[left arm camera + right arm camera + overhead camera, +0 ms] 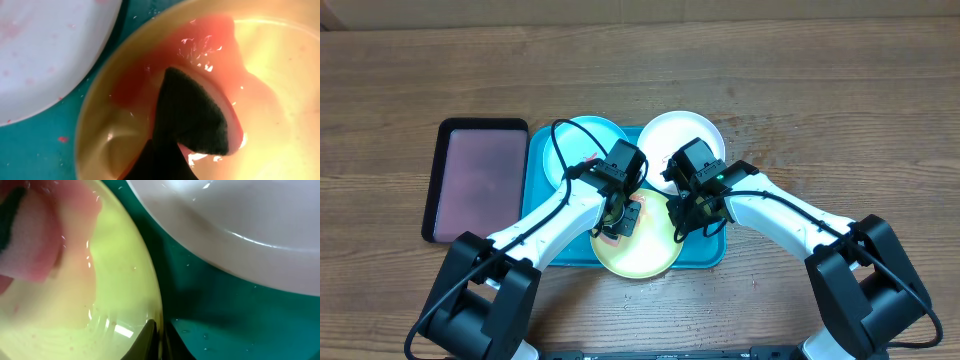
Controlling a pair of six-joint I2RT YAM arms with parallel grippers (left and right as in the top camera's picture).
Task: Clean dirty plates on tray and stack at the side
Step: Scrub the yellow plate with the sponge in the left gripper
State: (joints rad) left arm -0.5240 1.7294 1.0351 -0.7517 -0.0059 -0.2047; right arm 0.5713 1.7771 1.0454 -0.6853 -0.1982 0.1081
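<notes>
One turquoise tray (534, 170) holds three: light blue plate (582, 140), white plate (685, 135), yellow-green plate (640, 255). On the yellow-green one, the left hand (617, 218) clamps one pink sponge (35, 245). The right hand (678, 222) narrowly pinches its rim. One pinkish tray (477, 180) lies beside on the counter (840, 100).

Left arm (545, 222), right arm (785, 212): white links, black joints, looping black cables (558, 140) (green speck, right wrist).

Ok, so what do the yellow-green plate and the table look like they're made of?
The yellow-green plate looks like glossy plastic: uniform colour, sharp highlights. The table looks like matte wood or wood-look laminate, with grain streaks; cannot tell which.
</notes>
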